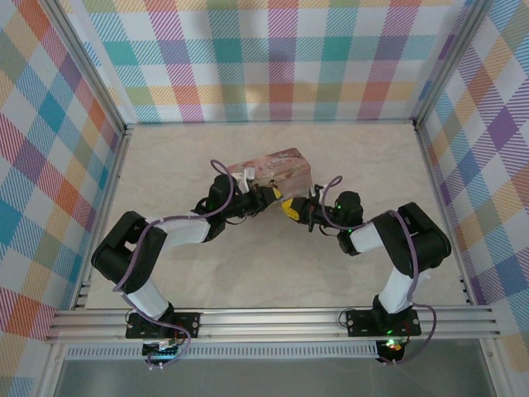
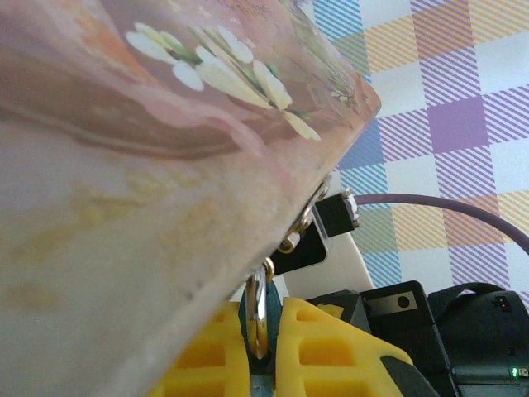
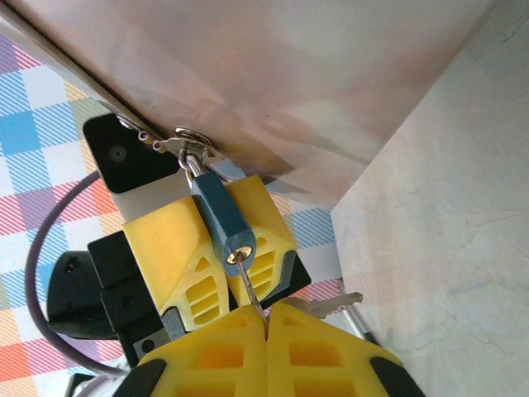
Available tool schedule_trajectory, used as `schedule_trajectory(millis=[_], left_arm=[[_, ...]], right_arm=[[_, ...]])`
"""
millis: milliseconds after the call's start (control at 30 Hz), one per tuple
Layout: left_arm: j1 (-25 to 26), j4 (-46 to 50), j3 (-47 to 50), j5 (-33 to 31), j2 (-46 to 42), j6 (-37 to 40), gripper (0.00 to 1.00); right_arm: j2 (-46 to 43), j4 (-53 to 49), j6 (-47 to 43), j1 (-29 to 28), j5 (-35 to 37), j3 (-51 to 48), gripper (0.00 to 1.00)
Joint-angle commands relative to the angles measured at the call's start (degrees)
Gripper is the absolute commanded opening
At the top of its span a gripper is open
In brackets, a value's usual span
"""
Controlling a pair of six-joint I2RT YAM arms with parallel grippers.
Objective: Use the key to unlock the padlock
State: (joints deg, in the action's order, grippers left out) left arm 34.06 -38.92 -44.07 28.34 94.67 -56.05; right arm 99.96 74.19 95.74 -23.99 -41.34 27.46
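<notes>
Tin (image 1: 277, 165) sits mid-table from above, my left gripper (image 1: 269, 197) and right gripper (image 1: 291, 208) meeting at its front. Left wrist: my fingers clamp the padlock (image 2: 254, 318), which hangs from the tin's latch. Right wrist: my fingers pinch the key (image 3: 250, 285), its tip in the padlock's keyhole.

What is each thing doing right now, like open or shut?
tin, lid shut
padlock, hooked on the tin, looks locked
key, tip pushed into the padlock
left gripper, shut on the padlock
right gripper, shut on the key
</notes>
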Motion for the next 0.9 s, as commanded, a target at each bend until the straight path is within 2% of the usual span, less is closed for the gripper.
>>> schedule_trajectory(millis=[0, 133, 500, 667, 867], left_arm=[[4.6, -5.2, -0.8, 19.1, -0.8, 0.3, 0.00], [4.6, -6.3, -0.7, 20.2, -1.1, -0.6, 0.00], [4.4, -6.3, -1.1, 20.6, -1.3, -1.8, 0.00], [3.7, -5.2, -0.8, 19.3, -1.2, -1.6, 0.00], [2.1, -0.8, -0.2, 15.5, -1.7, -0.6, 0.00]], right_arm=[[2.4, 6.5, 2.9, 0.6, 5.1, 6.0, 0.00], [3.0, 6.5, -3.3, 1.3, 3.0, 7.9, 0.02], [4.5, 6.4, -12.7, 1.4, -0.4, 9.6, 0.10], [3.5, 6.4, -12.6, 1.5, -0.3, 8.8, 0.10], [2.3, 6.4, -11.2, 1.6, -0.2, 6.1, 0.17]])
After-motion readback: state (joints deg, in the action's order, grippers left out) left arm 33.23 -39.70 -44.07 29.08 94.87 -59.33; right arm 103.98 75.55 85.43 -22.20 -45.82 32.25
